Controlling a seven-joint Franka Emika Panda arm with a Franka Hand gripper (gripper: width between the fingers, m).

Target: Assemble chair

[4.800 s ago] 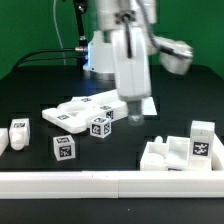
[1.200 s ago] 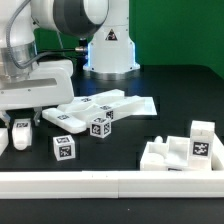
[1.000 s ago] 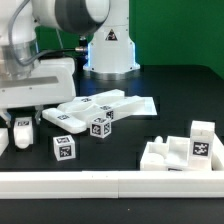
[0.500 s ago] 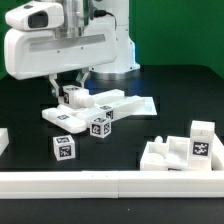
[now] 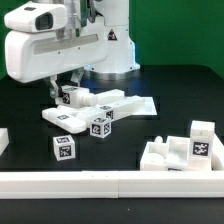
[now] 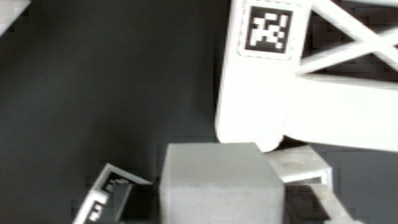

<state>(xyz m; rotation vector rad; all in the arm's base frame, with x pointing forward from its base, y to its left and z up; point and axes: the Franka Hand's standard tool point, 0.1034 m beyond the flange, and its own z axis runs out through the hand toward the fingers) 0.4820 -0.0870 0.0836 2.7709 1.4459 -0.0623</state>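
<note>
I have the claw (image 5: 68,92) partly closed on a short square block (image 5: 71,97) of smooth white plastic with a black-and-white tag. I'm holding it over one end of the flat slabs (image 5: 115,103) stacked mid-tabletop (image 5: 175,95), and the wrist view shows a tagged X-braced panel (image 6: 311,85) just beside it. Toward the near edge a tagged cube (image 5: 100,126) and a second cube (image 5: 64,150) lie apart on matte black, with open room before the stepped white piece (image 5: 172,157) by the long rail (image 5: 110,184).
</note>
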